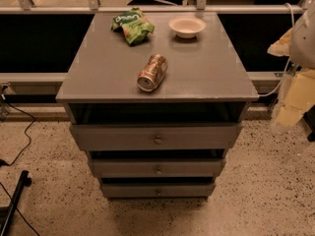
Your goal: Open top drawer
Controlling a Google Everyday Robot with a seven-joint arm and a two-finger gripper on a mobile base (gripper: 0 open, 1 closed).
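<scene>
Right of the grey cabinet top point(206, 68) hangs the end effector point(298, 90), wide open.

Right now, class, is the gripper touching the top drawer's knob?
Apart. The camera view shows the gripper at the right edge, beside the cabinet, clear of the top drawer; grey drawer front lies between it and the knob.

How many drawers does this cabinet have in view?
3, stacked under the cabinet top: the top drawer, widest; the middle drawer below it; the bottom drawer nearest the floor. None seems hidden. The gripper is at the right edge, apart from them.
</scene>
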